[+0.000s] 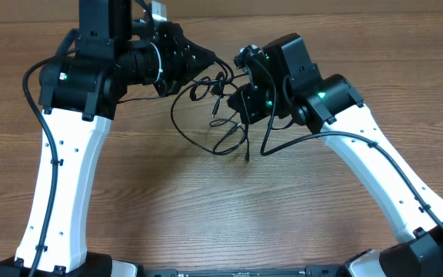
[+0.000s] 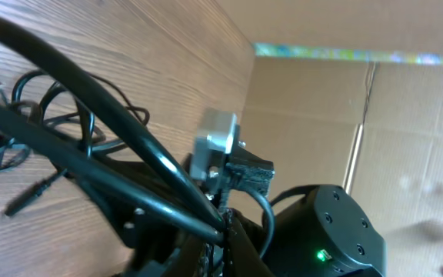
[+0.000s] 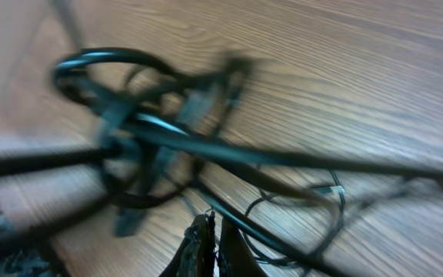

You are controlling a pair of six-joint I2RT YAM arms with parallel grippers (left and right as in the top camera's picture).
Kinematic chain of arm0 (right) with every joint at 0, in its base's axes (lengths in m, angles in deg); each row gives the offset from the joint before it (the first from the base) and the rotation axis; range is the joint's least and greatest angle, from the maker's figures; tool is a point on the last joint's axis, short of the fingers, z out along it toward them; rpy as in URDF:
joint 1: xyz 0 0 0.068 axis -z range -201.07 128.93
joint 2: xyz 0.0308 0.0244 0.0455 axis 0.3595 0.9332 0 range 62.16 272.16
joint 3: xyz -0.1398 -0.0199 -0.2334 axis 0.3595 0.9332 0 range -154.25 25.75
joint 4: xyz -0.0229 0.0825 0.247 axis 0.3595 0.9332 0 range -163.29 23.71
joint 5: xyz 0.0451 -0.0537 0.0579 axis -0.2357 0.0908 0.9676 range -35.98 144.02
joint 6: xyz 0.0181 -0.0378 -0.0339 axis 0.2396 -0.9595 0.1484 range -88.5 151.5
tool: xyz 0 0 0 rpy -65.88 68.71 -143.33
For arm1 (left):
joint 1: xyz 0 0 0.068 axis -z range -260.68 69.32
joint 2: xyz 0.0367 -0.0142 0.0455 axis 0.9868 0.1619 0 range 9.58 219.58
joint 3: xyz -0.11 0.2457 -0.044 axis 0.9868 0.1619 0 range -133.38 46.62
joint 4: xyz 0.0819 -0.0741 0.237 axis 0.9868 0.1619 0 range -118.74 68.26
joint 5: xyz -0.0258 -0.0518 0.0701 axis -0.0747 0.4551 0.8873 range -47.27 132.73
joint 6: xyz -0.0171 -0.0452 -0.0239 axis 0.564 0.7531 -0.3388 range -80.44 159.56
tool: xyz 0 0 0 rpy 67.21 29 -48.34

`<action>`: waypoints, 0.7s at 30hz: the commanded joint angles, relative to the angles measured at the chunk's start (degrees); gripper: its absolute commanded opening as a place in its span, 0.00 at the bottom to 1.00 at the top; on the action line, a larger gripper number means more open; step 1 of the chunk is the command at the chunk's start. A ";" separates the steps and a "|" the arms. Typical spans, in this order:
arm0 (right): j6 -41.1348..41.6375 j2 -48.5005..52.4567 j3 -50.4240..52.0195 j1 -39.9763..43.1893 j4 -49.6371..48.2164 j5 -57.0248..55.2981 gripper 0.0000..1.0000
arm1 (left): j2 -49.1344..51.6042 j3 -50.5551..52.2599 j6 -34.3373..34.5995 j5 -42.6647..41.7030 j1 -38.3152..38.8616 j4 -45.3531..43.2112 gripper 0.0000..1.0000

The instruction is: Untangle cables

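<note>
Closest to the left wrist lens, a couple of strands of the thin black cables [image 2: 133, 137] with small plug ends are crossing the frame, fat and out of focus. They're running down into the left gripper [image 2: 223, 231], whose fingers are pinching together on them. Behind that, more of the tangle is hanging above the brown wood-grain table [image 2: 168, 46], one little plug poking out, and a wall of brown cardboard [image 2: 406, 154] is standing past the table edge.

From overhead, the bundle is hanging out between the two black grippers near the far middle of the table, loops drooping toward the near side. Both white arms are reaching in from the near corners and bending inward. The left one is pointing right, and the right gripper [image 1: 235, 106] is pointing left and down into the knot. A green light [image 1: 322, 95] is glowing on the right arm.

Right wrist view is all motion blur. Its fingers [image 3: 198, 246] are looking nearly together with strands passing right by, but I can't tell if they're gripping anything.
</note>
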 commanded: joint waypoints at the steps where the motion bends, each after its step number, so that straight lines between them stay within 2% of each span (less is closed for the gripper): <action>1: 1.90 -0.39 0.07 2.86 1.36 -3.34 0.04 | -0.63 -0.55 -1.29 2.34 -3.19 0.85 0.04; 8: 4.15 -0.39 0.04 6.14 -0.17 0.17 0.04 | -0.63 -0.55 -1.64 -0.57 -4.59 3.93 0.04; 9: 4.13 -0.42 0.04 6.12 -0.72 1.31 0.08 | -0.63 -0.55 -1.66 -0.74 -4.35 3.76 0.04; 10: 4.15 -0.39 0.07 6.01 -1.36 2.45 0.27 | -0.63 -0.55 -1.70 -1.16 -4.13 3.76 0.04; 13: 4.20 -0.39 0.07 5.75 -2.08 2.78 0.56 | -0.61 -0.52 -2.91 -1.55 -4.04 3.78 0.04; 14: 4.22 -0.39 0.07 5.75 -2.34 2.78 0.61 | -0.63 -0.55 -3.58 -1.88 -4.04 3.78 0.04; 18: 4.24 -0.39 0.04 5.75 -3.96 4.04 0.61 | -0.63 -0.52 -8.44 -4.70 -3.93 3.80 0.04; 21: 4.20 -0.39 0.07 5.86 -6.12 9.35 0.60 | -0.59 -0.52 -8.92 -4.26 -3.85 4.48 0.04</action>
